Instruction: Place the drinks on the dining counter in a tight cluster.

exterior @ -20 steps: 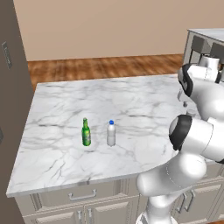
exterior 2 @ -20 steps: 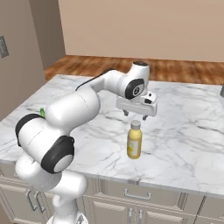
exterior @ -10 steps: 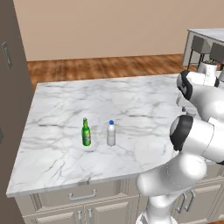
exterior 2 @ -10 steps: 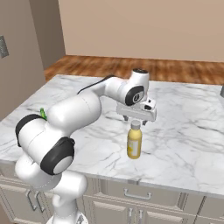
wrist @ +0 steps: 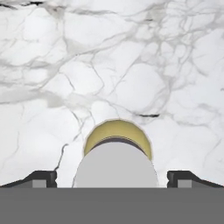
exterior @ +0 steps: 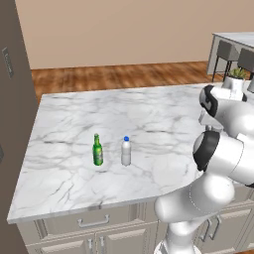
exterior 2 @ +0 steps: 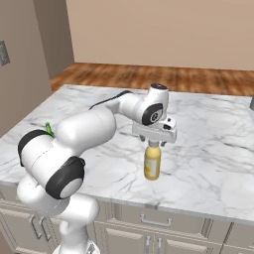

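Yellow juice bottle [exterior 2: 152, 162] stands upright on the marble counter [exterior 2: 208, 163], directly under the gripper [exterior 2: 154, 143]. Its fingers [wrist: 41, 177] sit wide apart, flanking the pale cap [wrist: 116, 164] without gripping. Green glass bottle [exterior: 97, 150] and clear bottle [exterior: 126, 151] stand near each other.

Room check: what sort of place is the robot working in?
Most likely a home kitchen: a marble counter over drawers, a wood floor, and stools at a second counter behind.

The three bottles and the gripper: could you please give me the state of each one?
Green bottle: upright on the marble counter.
Clear bottle: upright, blue cap on, beside the green one, apart.
Yellow juice bottle: upright, capped, not gripped.
Gripper: open, fingers either side of the juice bottle's cap.
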